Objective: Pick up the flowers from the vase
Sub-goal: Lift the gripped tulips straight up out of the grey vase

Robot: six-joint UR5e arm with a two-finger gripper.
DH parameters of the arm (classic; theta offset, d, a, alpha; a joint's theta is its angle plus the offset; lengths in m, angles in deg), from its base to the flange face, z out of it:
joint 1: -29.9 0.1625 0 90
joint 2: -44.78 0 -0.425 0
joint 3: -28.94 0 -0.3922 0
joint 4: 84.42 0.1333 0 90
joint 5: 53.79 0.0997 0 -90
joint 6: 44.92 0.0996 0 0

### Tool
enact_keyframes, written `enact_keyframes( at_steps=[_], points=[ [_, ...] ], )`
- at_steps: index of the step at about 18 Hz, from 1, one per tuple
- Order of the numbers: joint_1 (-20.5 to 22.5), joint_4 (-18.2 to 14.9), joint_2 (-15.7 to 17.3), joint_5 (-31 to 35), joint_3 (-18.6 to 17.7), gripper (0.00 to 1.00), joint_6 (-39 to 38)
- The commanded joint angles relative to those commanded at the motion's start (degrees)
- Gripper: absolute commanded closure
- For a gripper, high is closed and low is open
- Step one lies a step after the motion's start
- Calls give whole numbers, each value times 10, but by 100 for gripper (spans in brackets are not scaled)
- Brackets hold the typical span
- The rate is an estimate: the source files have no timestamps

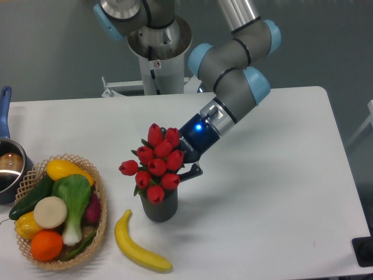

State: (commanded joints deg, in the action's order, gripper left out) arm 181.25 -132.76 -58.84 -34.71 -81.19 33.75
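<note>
- A white table (280,192) is seen filling most of the view, with a grey wall behind it.
- The arm (233,70) is extended down from the upper middle, grey with pale blue joint caps, and is angled toward the lower left.
- A woven basket (100,192) is placed at the table's left front; a pale green bok choy, a dark cucumber, an orange, yellow pieces and a round cream slice are held in it.
- A pot (7,166) with a blue handle is cut off by the left edge, just behind the basket.
- A yellow banana (137,248) is laid on the table in front of the vase and just beside it, to its lower left.
- The flowers (154,163) are shown as a tight bunch of red buds with small dark leaves, tilted a little to the left, directly above the vase's mouth; their stems are hidden, so whether they are clear of the rim cannot be told.
- The gripper (180,168) is set against the right side of the bunch, a blue light lit on its wrist; one dark finger is seen beneath the blooms, and the fingers appear closed on the flowers.
- The vase (159,207) is stood upright on the table, dark grey and ribbed, right under the bunch.
</note>
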Motion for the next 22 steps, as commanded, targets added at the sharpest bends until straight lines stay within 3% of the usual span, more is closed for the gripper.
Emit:
enact_keyframes(
  at_steps=[6,14,19,22],
  points=[
    [-1,-1,16,-41,5,56,-11],
    [12,-1,25,-44,37,56,-25],
    [23,-2,44,-45,65,56,-90],
    [29,-2,61,-45,64,56,-110]
  ],
)
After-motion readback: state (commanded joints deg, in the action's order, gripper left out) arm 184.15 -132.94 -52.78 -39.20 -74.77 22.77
